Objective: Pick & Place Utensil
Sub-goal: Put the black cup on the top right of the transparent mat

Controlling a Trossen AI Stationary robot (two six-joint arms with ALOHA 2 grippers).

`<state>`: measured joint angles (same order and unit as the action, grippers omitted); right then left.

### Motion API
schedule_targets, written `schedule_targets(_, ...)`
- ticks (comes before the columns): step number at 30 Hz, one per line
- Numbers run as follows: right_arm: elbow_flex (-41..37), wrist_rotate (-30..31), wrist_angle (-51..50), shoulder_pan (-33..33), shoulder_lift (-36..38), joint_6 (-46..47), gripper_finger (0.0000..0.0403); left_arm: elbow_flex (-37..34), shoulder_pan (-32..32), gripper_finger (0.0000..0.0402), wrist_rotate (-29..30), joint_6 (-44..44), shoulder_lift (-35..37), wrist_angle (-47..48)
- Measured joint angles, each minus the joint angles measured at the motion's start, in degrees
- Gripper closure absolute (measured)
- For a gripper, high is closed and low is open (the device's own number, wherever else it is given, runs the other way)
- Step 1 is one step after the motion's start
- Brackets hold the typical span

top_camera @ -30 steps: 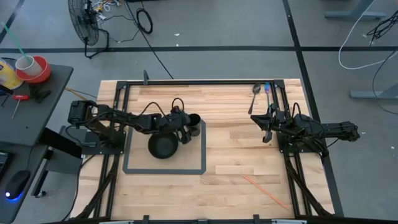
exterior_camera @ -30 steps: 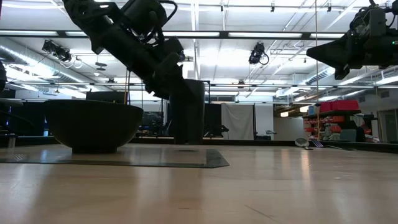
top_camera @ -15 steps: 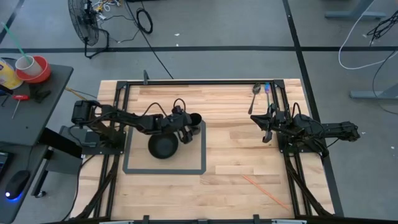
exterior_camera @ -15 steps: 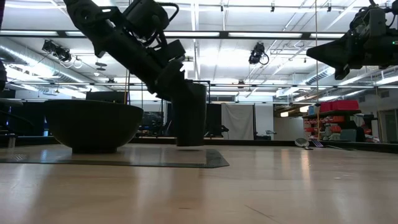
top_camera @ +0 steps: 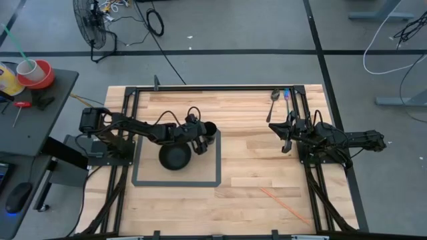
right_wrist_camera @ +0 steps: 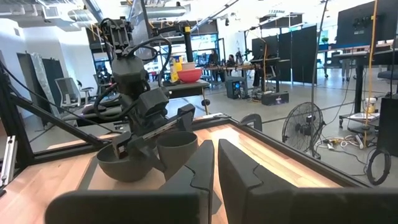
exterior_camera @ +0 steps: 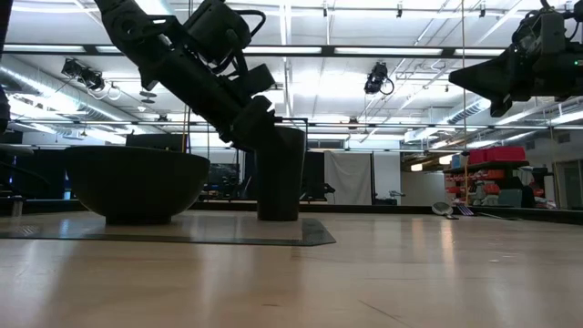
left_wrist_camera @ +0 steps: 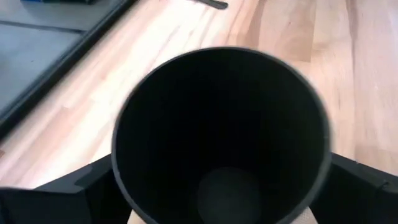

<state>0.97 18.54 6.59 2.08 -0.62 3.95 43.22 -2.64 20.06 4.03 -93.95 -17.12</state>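
A black cup point(top_camera: 208, 128) stands upright on the far right corner of the grey mat point(top_camera: 200, 183); in the low view the cup point(exterior_camera: 280, 173) has its base on the mat point(exterior_camera: 182, 235). My left gripper point(top_camera: 200, 137) is opening around the cup, which fills the left wrist view point(left_wrist_camera: 221, 137). A black bowl point(top_camera: 174, 157) rests on the mat beside it. A spoon point(top_camera: 273, 101) and a blue-handled utensil point(top_camera: 287, 97) lie at the table's far right. My right gripper point(top_camera: 285, 139) hovers shut above the table near them, touching nothing. My left gripper is letting go of the cup's outer wall point(left_wrist_camera: 124, 180) with its two fingers point(left_wrist_camera: 74, 193), one on each side of the cup. It comes slanting down from the table's left. The cup is upright, its base on the mat.
A thin orange stick point(top_camera: 283, 200) lies on the wood toward the near right. A black frame point(top_camera: 213, 87) runs along the table's edges. Bare wood point(top_camera: 253, 160) spreads between the mat and the right arm.
My left gripper has carried the cup slightly toward the table's right and down. The cup hung just above the mat, a little tilted, and now stands upright on it. The gripper is now letting go.
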Motion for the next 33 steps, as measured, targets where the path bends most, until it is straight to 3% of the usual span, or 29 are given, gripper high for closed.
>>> schedule_targets(10,-0.01,-0.02,-0.15,0.0,0.0,0.0,0.0376,-0.11,-1.28,0.0005,-1.21,2.45,1.38,5.49)
schedule_targets(15,0.0,0.01,-0.09,0.0,0.0,0.0,0.0376,-0.12,-1.81,0.0004,-4.81,2.99,1.7,6.95)
schedule_targets(26,-0.01,0.01,-0.06,-0.01,0.0,0.0,0.0376,-0.1,-1.77,0.0003,-4.92,2.42,1.73,8.83)
schedule_targets(33,0.01,0.01,-0.04,0.0,0.0,0.0,0.0376,4.19,-1.77,0.0003,-5.25,2.34,1.79,18.17)
